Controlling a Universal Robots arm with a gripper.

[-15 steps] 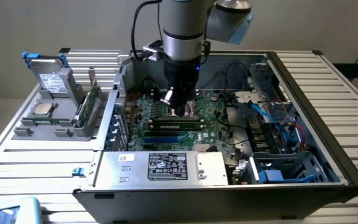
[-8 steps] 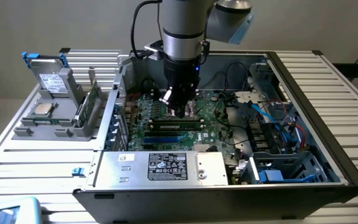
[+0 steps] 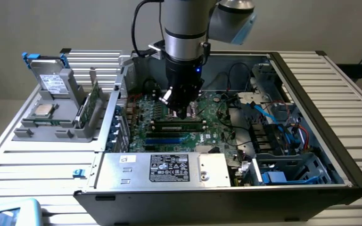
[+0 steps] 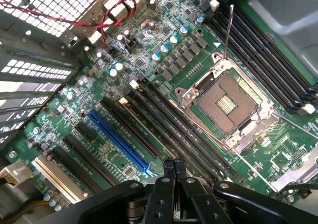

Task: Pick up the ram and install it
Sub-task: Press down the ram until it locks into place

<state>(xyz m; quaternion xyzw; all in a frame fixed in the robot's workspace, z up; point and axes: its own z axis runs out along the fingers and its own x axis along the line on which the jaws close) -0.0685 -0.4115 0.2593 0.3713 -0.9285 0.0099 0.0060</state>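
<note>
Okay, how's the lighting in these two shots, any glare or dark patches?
Exterior view: even, soft light, but the computer case interior is dim under the arm, with the ram in shade. Wrist view: bright and crisp on the motherboard, glare on the perforated metal panel, and the hand is a dark shape.

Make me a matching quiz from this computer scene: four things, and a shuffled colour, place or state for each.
Things:
1. claw
2. socket
3. wires
4. processor

Descriptions:
A. red and black
B. on the tray outside the case
C. shut
D. empty

Pairs: 1-C, 2-D, 3-A, 4-B
</note>
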